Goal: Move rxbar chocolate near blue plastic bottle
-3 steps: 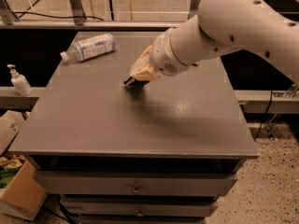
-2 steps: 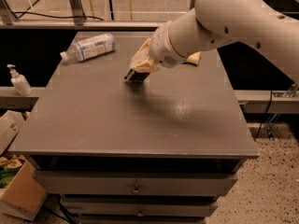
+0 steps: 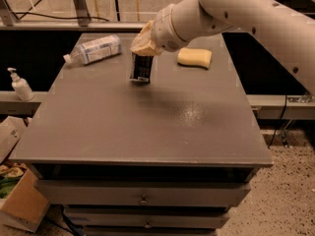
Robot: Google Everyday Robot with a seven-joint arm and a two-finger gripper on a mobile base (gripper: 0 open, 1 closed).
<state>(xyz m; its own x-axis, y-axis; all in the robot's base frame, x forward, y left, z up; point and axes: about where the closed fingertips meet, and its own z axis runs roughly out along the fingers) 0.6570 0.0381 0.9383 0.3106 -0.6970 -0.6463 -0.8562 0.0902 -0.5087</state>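
Hanging upright from the gripper point(image 3: 143, 49), whose fingers are clenched on its top end, the rxbar chocolate point(image 3: 141, 69) is found carried further toward the rear-left corner than a second ago, now near the blue plastic bottle point(image 3: 94, 49); placement is judged close.

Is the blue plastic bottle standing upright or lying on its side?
Lying on its side: the blue plastic bottle rests lengthwise on the table, cap pointing left. The hand, nearby, holds the rxbar chocolate.
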